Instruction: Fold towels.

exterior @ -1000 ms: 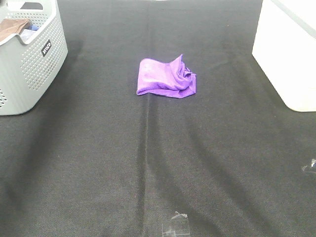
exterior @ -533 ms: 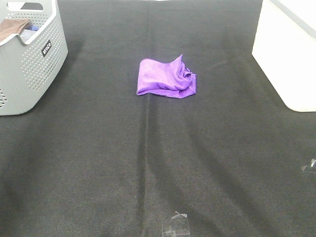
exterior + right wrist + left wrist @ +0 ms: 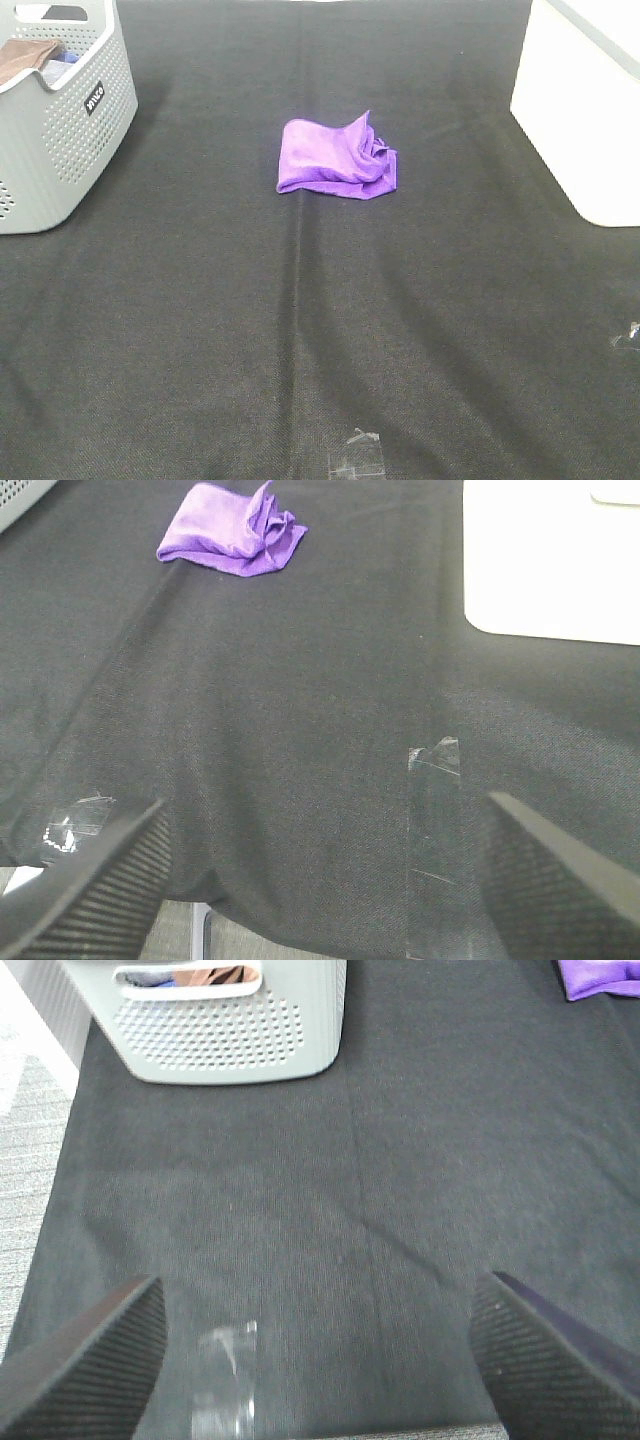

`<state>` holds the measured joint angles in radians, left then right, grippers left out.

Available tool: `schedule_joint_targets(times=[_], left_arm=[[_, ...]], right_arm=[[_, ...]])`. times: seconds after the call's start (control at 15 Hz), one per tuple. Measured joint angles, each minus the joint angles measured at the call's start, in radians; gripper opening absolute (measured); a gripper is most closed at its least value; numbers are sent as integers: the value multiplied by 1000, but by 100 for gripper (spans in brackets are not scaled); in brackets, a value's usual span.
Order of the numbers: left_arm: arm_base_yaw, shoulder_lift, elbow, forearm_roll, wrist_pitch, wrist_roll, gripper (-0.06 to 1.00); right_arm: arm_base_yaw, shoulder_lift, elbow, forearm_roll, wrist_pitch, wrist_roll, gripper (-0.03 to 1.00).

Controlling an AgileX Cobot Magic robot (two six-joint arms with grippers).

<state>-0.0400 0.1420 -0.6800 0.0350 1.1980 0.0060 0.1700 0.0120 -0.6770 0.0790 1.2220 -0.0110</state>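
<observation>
— Purple towel (image 3: 337, 159) bunched mid-desk (image 3: 300, 330), well apart from both arms.
— Soft, light, floppy; best pinched at a loose corner. Left claw (image 3: 320, 1360) and right claw (image 3: 320, 865) spread wide, empty.

purple towel (image 3: 336, 159) crumpled mid-table, roughly folded (one corner sticking up), right side bunched.

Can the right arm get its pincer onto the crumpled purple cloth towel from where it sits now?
Probably yes. The right pincer is open and empty, and only bare black table cloth lies between it and the crumpled purple cloth towel. The white box stands off to one side, clear of that path.
</observation>
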Motion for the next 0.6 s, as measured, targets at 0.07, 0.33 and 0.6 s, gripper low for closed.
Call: schedule_joint_targets(times=[0.07, 0.33, 0.6], left_arm=[[0, -53, 2, -1, 13, -16, 77], [0, -148, 67, -20, 18, -28, 77], [0, -148, 126, -35, -24, -21, 77]], right_arm=[[0, -16, 18, 1, 2, 0, 81], [0, -17, 137, -6, 2, 0, 81], [0, -17, 206, -23, -87, 0, 81]])
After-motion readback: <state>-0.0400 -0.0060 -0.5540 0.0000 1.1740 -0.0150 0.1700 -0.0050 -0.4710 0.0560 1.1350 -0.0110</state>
